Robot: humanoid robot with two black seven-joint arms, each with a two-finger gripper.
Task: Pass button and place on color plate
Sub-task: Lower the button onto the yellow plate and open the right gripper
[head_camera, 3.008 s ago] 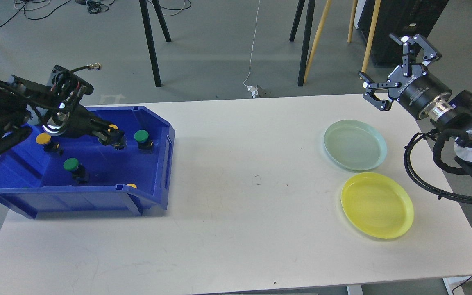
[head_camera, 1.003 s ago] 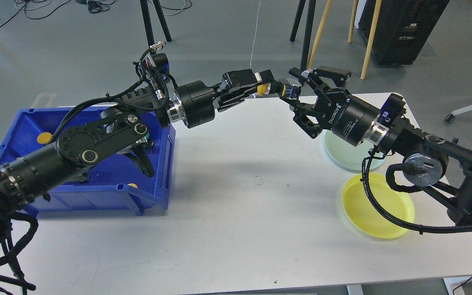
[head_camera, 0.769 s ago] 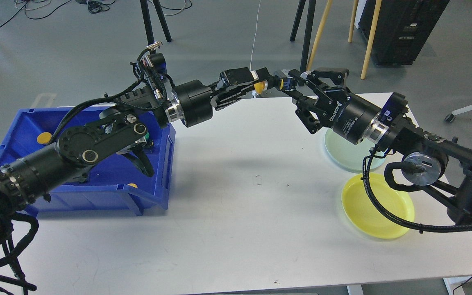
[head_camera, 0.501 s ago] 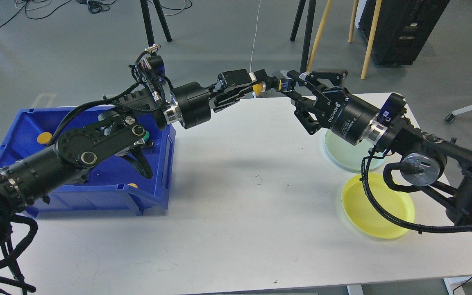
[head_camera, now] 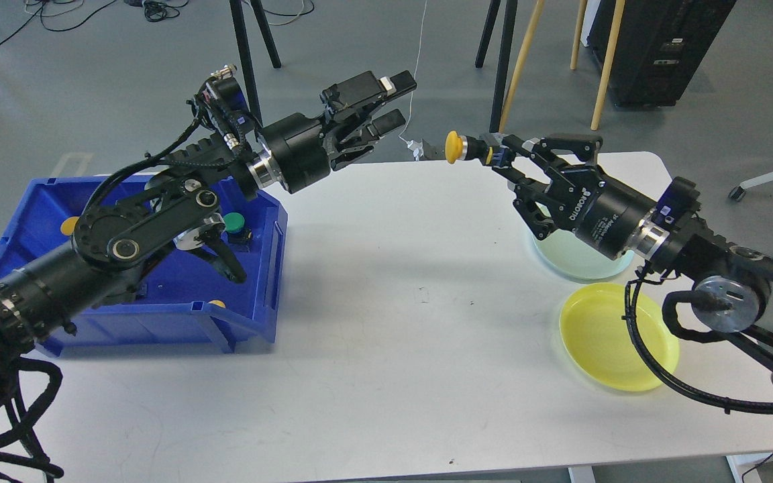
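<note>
My right gripper (head_camera: pixel 502 155) is shut on a yellow button (head_camera: pixel 454 147), holding it by its body in the air above the table's far edge, cap pointing left. My left gripper (head_camera: pixel 394 102) is open and empty, raised to the left of the button and apart from it. A yellow plate (head_camera: pixel 618 335) lies at the right of the table, and a pale green plate (head_camera: pixel 578 267) lies behind it, partly hidden by my right arm. A blue bin (head_camera: pixel 262 268) at the left holds a green button (head_camera: pixel 233 222) and a yellow button (head_camera: pixel 69 225).
The white table (head_camera: pixel 386 335) spreads between the bin and the plates. Black stand legs (head_camera: pixel 245 60) and wooden legs (head_camera: pixel 517 60) stand on the floor behind the table. My left arm crosses over the bin.
My left gripper has let go of the yellow button, opened and drawn back up and to the left. My right gripper now holds the button alone and has moved slightly right.
</note>
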